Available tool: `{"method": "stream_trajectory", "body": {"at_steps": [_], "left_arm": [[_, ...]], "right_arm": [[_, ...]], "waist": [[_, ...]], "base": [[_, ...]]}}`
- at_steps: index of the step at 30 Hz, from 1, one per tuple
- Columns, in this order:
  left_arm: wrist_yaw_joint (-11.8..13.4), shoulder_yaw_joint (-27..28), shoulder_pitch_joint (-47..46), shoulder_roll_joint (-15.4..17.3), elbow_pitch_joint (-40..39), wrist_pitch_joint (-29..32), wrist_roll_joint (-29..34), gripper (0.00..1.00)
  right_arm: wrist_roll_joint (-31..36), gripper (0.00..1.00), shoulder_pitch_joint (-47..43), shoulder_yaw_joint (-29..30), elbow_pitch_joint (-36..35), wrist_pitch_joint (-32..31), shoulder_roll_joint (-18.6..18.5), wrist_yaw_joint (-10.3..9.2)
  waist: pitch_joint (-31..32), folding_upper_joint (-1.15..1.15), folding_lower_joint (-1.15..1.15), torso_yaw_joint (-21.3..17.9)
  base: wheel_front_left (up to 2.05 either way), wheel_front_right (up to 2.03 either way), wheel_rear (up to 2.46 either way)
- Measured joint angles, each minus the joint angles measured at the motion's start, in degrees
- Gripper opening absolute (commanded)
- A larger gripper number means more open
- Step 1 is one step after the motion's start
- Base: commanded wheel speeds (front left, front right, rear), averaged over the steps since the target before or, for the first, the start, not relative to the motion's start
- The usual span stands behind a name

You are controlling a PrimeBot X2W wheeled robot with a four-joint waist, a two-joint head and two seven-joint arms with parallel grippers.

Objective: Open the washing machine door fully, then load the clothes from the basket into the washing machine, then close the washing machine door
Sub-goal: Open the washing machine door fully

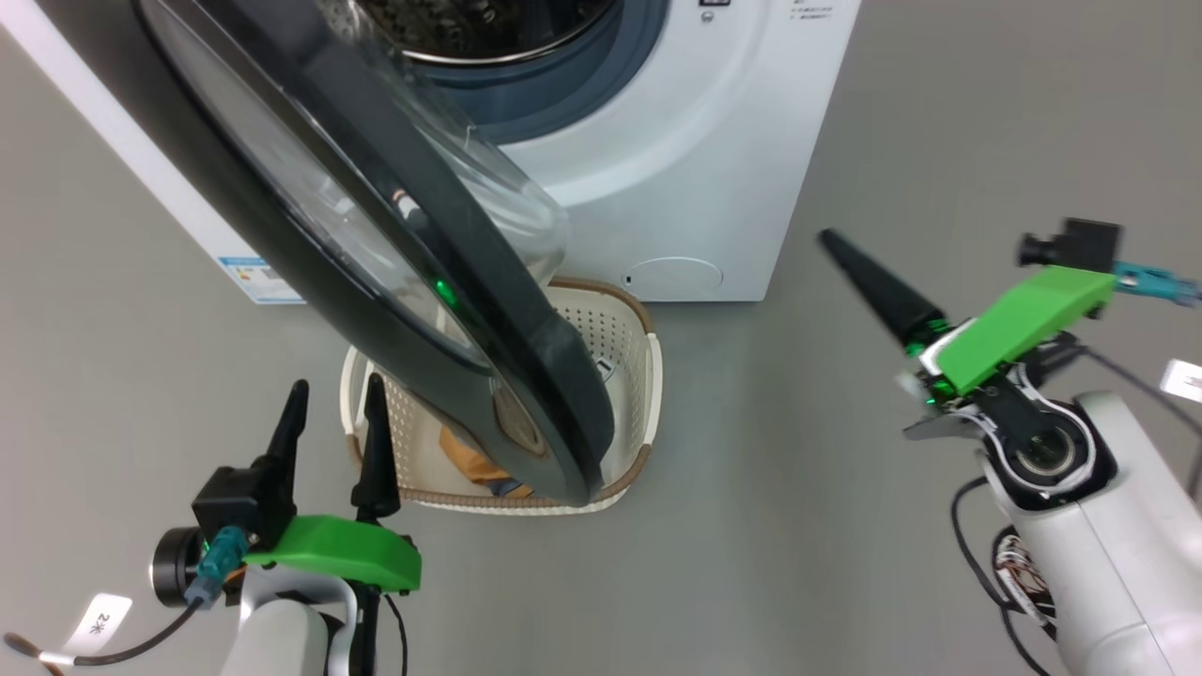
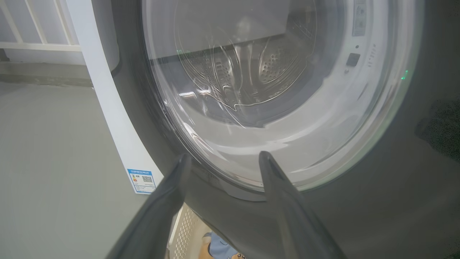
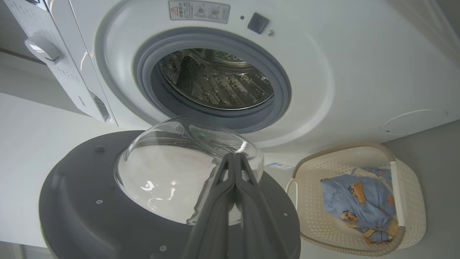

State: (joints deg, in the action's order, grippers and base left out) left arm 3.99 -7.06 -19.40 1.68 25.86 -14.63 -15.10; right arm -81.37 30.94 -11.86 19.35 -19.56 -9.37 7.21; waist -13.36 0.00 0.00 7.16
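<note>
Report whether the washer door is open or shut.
Open: the door stands swung away from the washer, its drum bare in the right wrist view. Fully open? Cannot tell.

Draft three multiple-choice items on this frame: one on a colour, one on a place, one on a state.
1. The washing machine door has a wide rim that is: A white; B black; C blue.
2. The clothes lie: A in the drum; B draped over the door; C in the basket.
3. The right end effector is: A spread wide; B shut on cloth; C shut, holding nothing.

Key:
1 B: the rim around the glass looks dark and glossy.
2 C: the blue printed fabric sits inside the perforated walls, and the drum shows no cloth.
3 C: its fingers meet with nothing between them.
</note>
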Motion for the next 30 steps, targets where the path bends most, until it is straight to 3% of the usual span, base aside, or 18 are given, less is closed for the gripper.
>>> {"method": "stream_trajectory", "body": {"at_steps": [2, 3, 4, 5, 6, 18, 30], "left_arm": [[0.0, 0.1, 0.0, 0.0, 0.1, 0.0, 0.1, 1.0], [0.0, 0.1, 0.0, 0.0, 0.2, 0.0, 0.1, 1.0], [0.0, 0.1, 0.1, 0.0, 0.3, 0.0, 0.1, 1.0], [0.0, 0.2, 0.3, 0.0, 0.3, 0.0, 0.1, 1.0], [0.0, 0.2, 0.7, 0.0, 0.4, 0.0, 0.1, 1.0], [-0.4, 0.8, 3.6, 0.3, 1.6, 0.0, 0.3, 1.0], [-0.4, 1.1, 5.9, 0.6, 1.9, 0.0, 0.2, 1.0]], "right_arm": [[3.9, 0.0, -0.9, 0.5, -0.4, 3.7, -0.9, 0.0], [6.1, 0.1, -1.4, 0.4, -0.5, 5.5, -1.5, 0.0], [8.5, 0.38, -2.0, 0.4, -0.6, 7.5, -2.0, 0.0], [10.6, 0.78, -2.7, 0.5, -0.8, 9.3, -2.4, 0.0], [12.5, 1.0, -3.4, 0.5, -1.0, 10.9, -2.7, 0.0], [39.3, 1.0, -12.5, 2.7, -1.5, 26.5, -5.4, 0.01], [58.6, 1.0, -24.4, 11.1, -7.1, 29.6, -1.0, 0.01]], "waist": [[0.4, 0.0, 0.0, -0.4], [0.7, 0.0, 0.0, -0.5], [1.0, 0.0, 0.0, -0.7], [1.3, 0.0, 0.0, -0.9], [1.6, 0.0, 0.0, -1.0], [5.4, 0.0, 0.0, -2.8], [8.0, 0.0, 0.0, -4.3]], "base": [[0.0, 0.0, 0.0], [0.0, 0.0, 0.0], [0.0, 0.0, 0.0], [0.0, 0.0, 0.0], [0.0, 0.0, 0.0], [0.0, 0.0, 0.0], [0.0, 0.0, 0.0]]}}
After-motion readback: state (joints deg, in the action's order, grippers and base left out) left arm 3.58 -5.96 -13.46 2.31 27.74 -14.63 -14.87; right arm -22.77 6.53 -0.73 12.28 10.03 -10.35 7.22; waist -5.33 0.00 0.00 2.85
